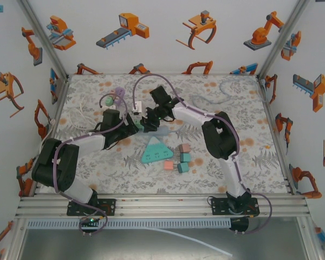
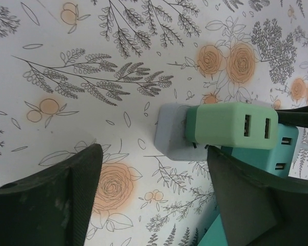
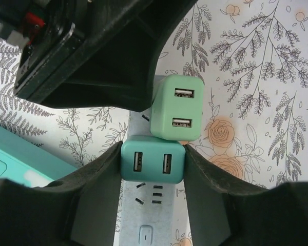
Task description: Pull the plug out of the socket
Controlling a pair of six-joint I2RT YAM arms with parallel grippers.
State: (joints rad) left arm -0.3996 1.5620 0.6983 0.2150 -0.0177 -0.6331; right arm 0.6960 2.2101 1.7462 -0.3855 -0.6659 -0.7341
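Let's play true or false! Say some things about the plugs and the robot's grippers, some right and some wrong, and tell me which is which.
1. The right gripper has a finger on each side of the teal plug. True.
2. The light green plug lies loose on the table. False: it sits on the pale power strip, right beside the teal plug.
3. Each of the two plugs has two USB holes. True.
4. The left gripper is squeezing the light green plug. False: its jaws are apart with nothing between them.
5. The triangle socket is pink. False: it is teal.
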